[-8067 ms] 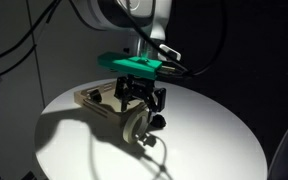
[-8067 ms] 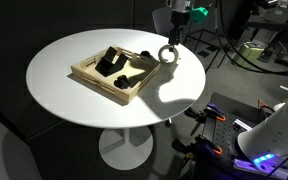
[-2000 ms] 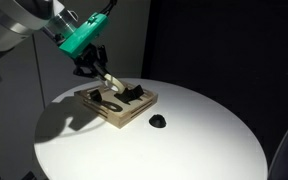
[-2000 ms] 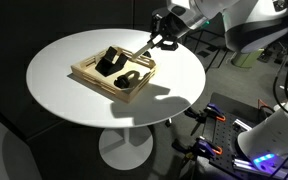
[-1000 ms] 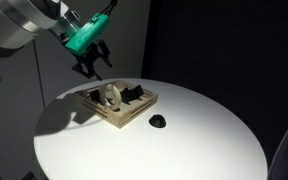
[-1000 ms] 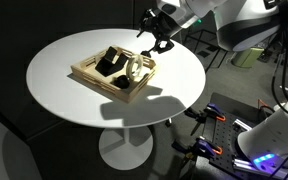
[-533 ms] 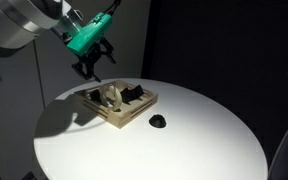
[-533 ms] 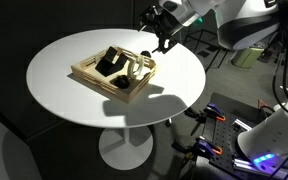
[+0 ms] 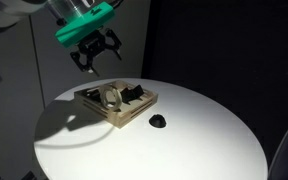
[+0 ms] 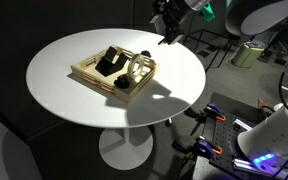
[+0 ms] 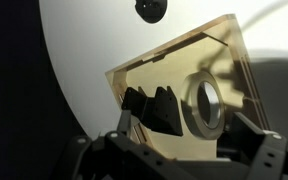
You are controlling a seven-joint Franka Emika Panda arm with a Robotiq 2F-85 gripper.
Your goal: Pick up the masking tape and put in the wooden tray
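Light wood first: in an exterior view the wooden tray (image 9: 124,114) sits on the white round counter (image 9: 189,145) well below the hand (image 9: 97,56), and the masking tape (image 9: 111,97) is inside it, looking like it's propped up on its edge rather than lying flat. The hand is up in the air above the tray's far side, jaws spread wide with nothing between them. A small black lump (image 9: 158,122) sits on the counter, further from the hand than the tray is. In an exterior view from across the counter, the hand (image 10: 170,30) hangs high and off to the side of the tray (image 10: 94,82), and the tape (image 10: 139,68) is in the tray corner nearest the hand, close to the wall. The wrist view looks past the open fingers down into the tray (image 11: 174,47): the tape ring (image 11: 205,103) is beside a couple of dark objects (image 11: 152,108), and the lump (image 11: 150,9) is out beyond the tray. So the drop looks done to me and this is just the pull-away. I'd keep the jaws wide, go straight up and away, and not swing low over that corner, since a roll standing on edge could tip or roll from any bump to the tray.
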